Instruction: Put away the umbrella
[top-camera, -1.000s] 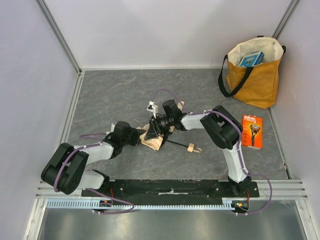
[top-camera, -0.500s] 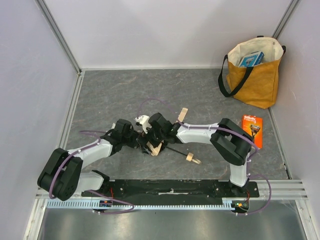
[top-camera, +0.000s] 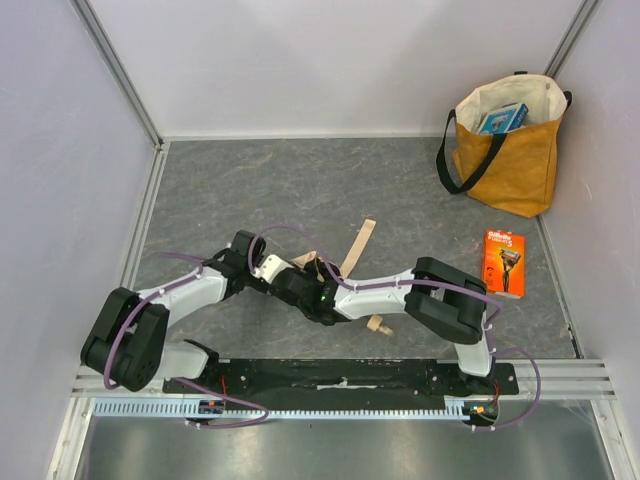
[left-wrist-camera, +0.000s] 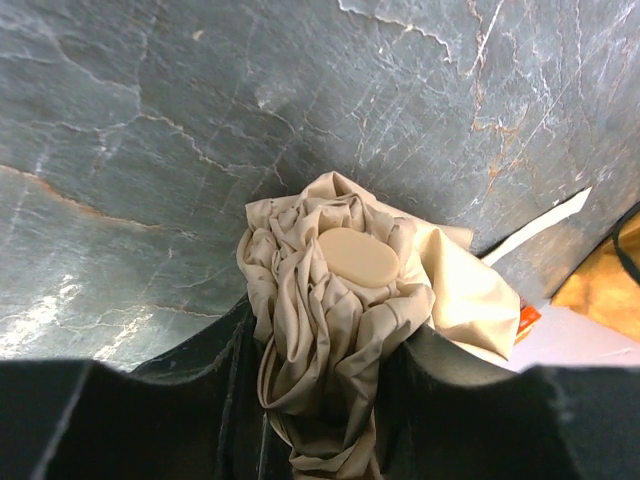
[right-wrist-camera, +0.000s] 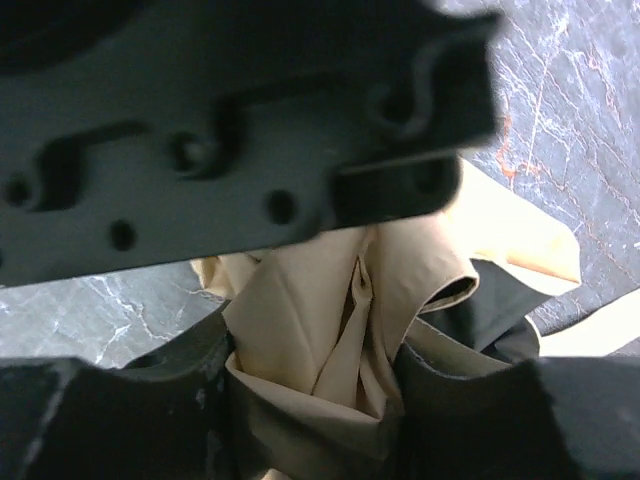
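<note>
- low and left of centre in the top view, mostly hidden under both wrists: the umbrella (top-camera: 322, 266), a crumpled beige bundle on the grey marbled table (top-camera: 250, 180).
- squeezed onto that bundle at the bottom of the left wrist view: the left gripper (left-wrist-camera: 320, 385), with dark fingers (left-wrist-camera: 225, 385) pressed against both sides of the bunched fabric and cloth filling the whole space between them.
- just above that grip, at the centre of the same frame: a smooth oval cap (left-wrist-camera: 357, 257) ringed by rumpled folds.
- clamped on the same cloth at the bottom of the right wrist view: the right gripper (right-wrist-camera: 315, 400), with folded beige fabric wedged between its two black sides.
- across the whole upper half of that frame, touching or just off the fabric: the black body of the other arm's pincer, too close to tell which.
- poking out below the right forearm, low and right of centre in the top view: the pale wooden knob handle (top-camera: 378, 325).
- trailing up and to the right from the bundle, flat on the stone: a loose beige strap (top-camera: 358, 238).
- well apart, in the upper right corner of the top view: a mustard tote bag (top-camera: 512, 165) standing open with a blue box (top-camera: 501, 118) inside.
- just below the bag, near the right edge: an orange razor pack (top-camera: 504, 263) lying flat.
</note>
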